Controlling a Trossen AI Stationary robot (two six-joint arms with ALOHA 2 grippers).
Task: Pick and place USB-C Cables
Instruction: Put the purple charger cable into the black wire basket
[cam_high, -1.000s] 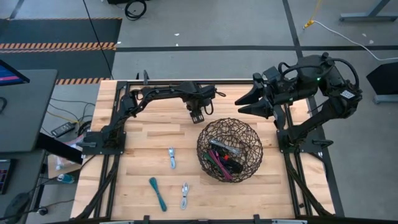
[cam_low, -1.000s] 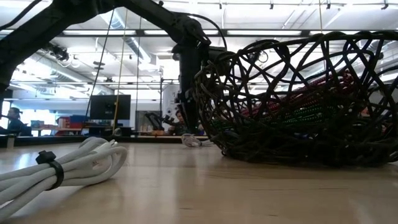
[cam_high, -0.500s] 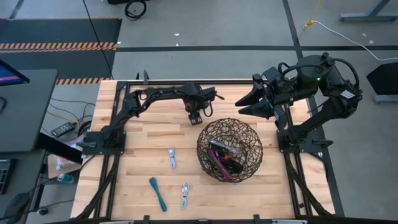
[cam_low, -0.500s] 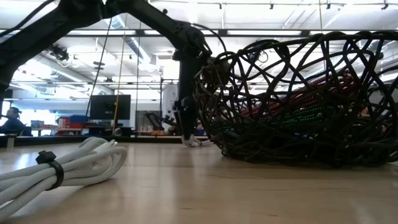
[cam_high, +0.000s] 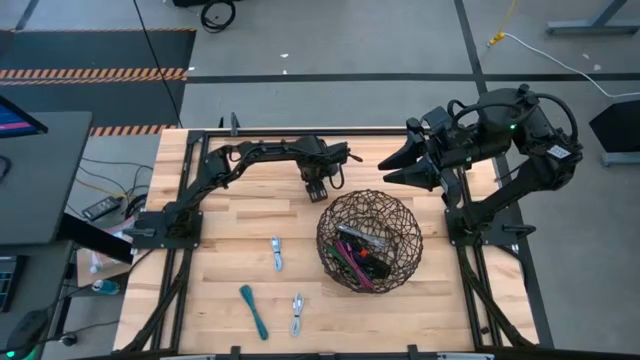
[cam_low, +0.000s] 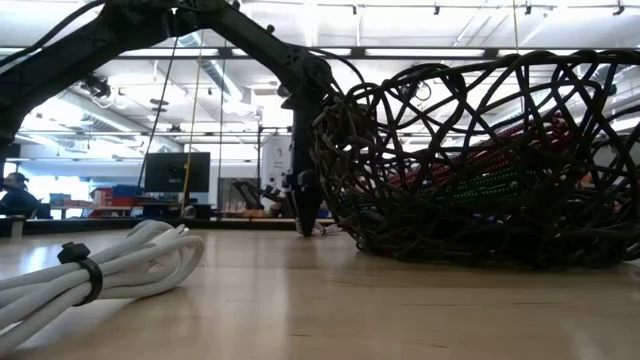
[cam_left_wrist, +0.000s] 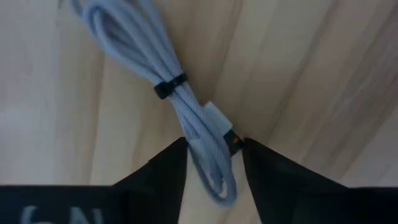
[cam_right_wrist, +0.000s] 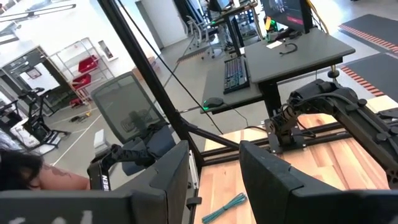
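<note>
While astride a grey cable (cam_left_wrist: 186, 112) beside the basket (cam_high: 370, 240), left end effector (cam_left_wrist: 214, 171) open, nothing clamped.

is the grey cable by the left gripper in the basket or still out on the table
Out. In the left wrist view the grey cable lies flat on the bare wooden table, one end between the left gripper's spread fingers.

left hand (cam_left_wrist: 214, 155): lowered, fingers parted | right hand (cam_high: 393, 168): raised, fingers parted

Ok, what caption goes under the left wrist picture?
Left gripper straddling one end of a pale grey coiled cable, tied with a black band, on the light wooden table.
</note>
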